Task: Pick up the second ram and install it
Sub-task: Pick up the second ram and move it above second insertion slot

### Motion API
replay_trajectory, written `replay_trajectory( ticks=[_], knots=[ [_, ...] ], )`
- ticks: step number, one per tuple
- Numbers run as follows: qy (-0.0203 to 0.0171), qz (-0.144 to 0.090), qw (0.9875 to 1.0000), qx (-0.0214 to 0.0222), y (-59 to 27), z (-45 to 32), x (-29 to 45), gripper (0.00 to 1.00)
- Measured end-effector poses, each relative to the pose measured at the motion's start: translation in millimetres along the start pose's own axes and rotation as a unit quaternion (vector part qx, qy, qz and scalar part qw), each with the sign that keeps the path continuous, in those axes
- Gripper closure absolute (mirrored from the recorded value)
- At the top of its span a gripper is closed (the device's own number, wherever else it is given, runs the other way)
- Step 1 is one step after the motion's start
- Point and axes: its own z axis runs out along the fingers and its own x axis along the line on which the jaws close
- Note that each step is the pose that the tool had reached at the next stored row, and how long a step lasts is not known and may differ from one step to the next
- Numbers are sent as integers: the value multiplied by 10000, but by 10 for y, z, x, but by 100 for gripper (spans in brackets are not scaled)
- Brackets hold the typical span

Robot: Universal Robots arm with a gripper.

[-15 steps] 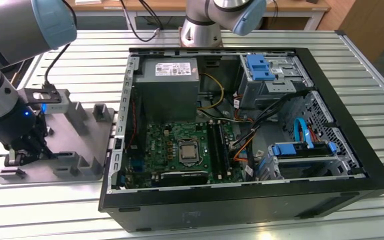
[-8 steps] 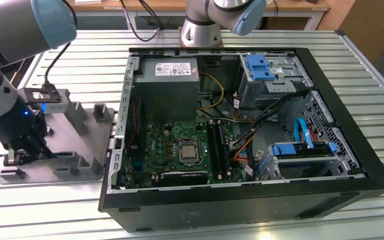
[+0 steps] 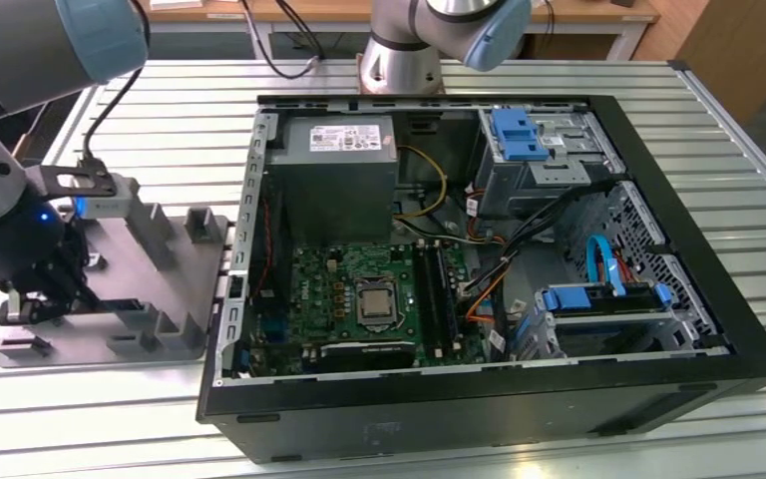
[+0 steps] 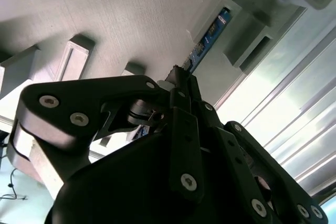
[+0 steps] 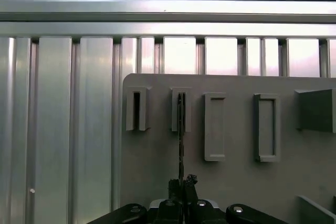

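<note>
Arm: at the exterior view's left you see the grey robot arm [image 3: 11, 50] reaching down over a flat grey fixture plate [image 3: 157, 299].
Gripper: the black two-finger gripper [image 3: 40, 299] sits low on that plate; in both wrist views [image 4: 180, 74] [image 5: 182, 183] its fingers are drawn in to a thin gap, pinching the stick.
Second ram: a thin, long, dark blue-green circuit-board stick [image 4: 211, 32] [image 5: 181, 145], standing on edge with its far end in a raised grey slotted holder [image 5: 174, 114] on the plate.
Table: ribbed silver metal [image 3: 490, 80] under everything.
Computer case: black open tower [image 3: 490, 419], just beside the plate toward the exterior view's right, its green motherboard [image 3: 343, 299] exposed.
</note>
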Motion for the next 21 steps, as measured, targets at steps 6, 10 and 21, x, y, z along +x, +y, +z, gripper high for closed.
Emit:
replay_trajectory(
  ticks=[6, 10, 21],
  knots=[
    [0, 0, 10000, 0, 1, -48, -1, 86],
    [0, 0, 10000, 0, 2, -76, -1, 86],
    [0, 0, 10000, 0, 4, -152, -2, 86]
  ],
)
